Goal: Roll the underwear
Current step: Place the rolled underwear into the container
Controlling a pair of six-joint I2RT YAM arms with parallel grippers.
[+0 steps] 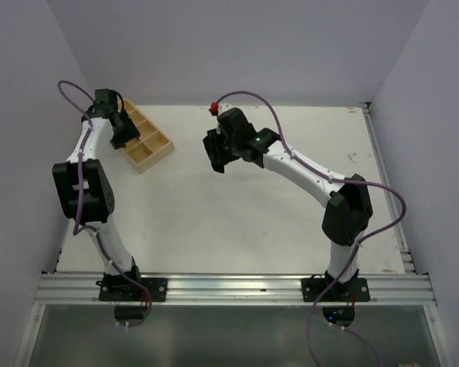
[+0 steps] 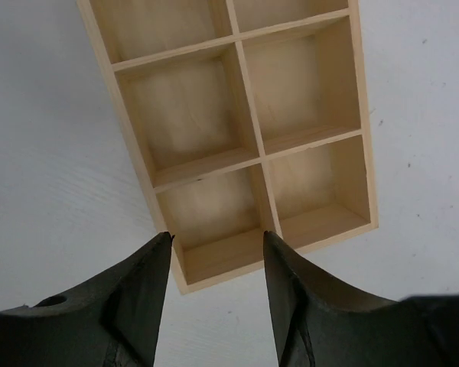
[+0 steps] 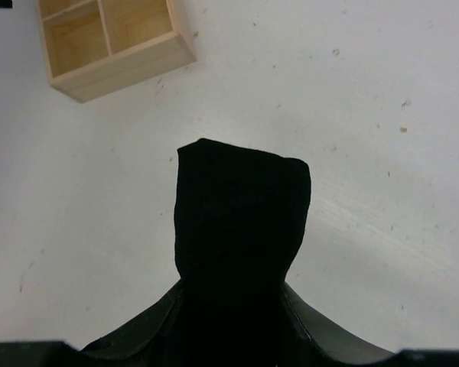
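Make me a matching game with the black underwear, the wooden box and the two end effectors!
Things:
1. underwear
2. wooden box
3. left end effector
4. right end effector

Descriptions:
A. open, holding nothing, above the box
B. black, sticking out past the fingers
C. shut on the cloth
D. pale wood, split into compartments

Pairs: 1-B, 2-D, 3-A, 4-C

Top cam overhead, wrist cams close, facing down, all share tray (image 1: 157, 158)

The right hand (image 3: 233, 302) grips the black underwear (image 3: 241, 206), which juts forward above the white counter (image 3: 382, 153). A wooden divided box (image 3: 126, 67) sits upper left, well apart.
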